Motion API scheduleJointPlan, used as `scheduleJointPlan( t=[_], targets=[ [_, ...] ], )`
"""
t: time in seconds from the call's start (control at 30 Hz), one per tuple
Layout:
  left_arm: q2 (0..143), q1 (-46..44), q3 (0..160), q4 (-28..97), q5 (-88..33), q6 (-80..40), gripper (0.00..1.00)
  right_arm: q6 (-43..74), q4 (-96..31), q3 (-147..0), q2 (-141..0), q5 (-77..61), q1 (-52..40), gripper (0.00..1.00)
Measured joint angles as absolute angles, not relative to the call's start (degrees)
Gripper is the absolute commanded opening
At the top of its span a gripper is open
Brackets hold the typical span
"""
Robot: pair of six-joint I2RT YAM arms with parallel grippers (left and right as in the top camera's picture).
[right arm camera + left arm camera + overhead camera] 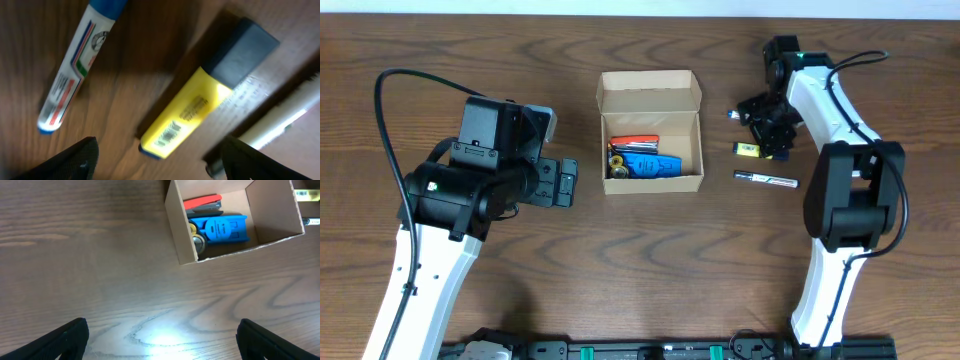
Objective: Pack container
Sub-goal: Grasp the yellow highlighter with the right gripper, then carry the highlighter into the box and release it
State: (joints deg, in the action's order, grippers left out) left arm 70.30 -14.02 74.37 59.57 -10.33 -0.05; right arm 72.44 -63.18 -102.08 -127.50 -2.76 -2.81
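Note:
The container, a tan cardboard box [650, 92], stands open at the table's middle with its lid flap folded back. It holds a blue item [653, 165], a red item [635, 142] and a small yellow and metal piece. In the left wrist view the box [180, 227] is at the upper right. My left gripper [560, 182] is open and empty, left of the box; its view shows bare table between the fingers [162, 340]. My right gripper [775, 135] is open, just above a yellow highlighter [748, 150], which lies between its fingers [160, 162] in the right wrist view [200, 107].
A white marker with a blue cap [75, 75] lies behind the highlighter, partly hidden under the right arm from overhead. Another white marker [767, 180] lies nearer the front, also at the right edge of the right wrist view [270, 127].

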Motion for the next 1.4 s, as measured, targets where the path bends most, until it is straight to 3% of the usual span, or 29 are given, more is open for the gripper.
scheduleJointPlan(
  t=[0.23,0.5,0.63,0.87,1.2,1.4],
  targets=[
    [70.3,-14.0,74.4,59.5,-10.3,-0.1,0.95,72.4,-62.3,-102.1,-129.6,-2.8,-2.8,0.79],
    [70.3,-14.0,74.3,59.6,-10.3,-0.1,0.95,72.8,-61.0,-102.1,-131.3,-1.8,-2.8,0.59],
    [70.3,-14.0,74.3,59.6,-10.3,-0.1,0.95,72.6,-60.9,-102.3,-131.5,-1.5,-2.8,0.43],
    [70.3,-14.0,74.3,59.6,-10.3,-0.1,0.95,72.6,-61.8,-102.6,-131.5,-1.6,-2.8,0.01],
    [70.3,-14.0,74.3,59.6,-10.3,-0.1,0.95,72.9,-66.2,-102.8,-131.0,-3.2,-3.0,0.01],
    [70.3,-14.0,74.3,59.6,-10.3,-0.1,0.95,72.7,-65.3,-102.7,-123.8,-3.2,-4.9,0.01]
  ],
)
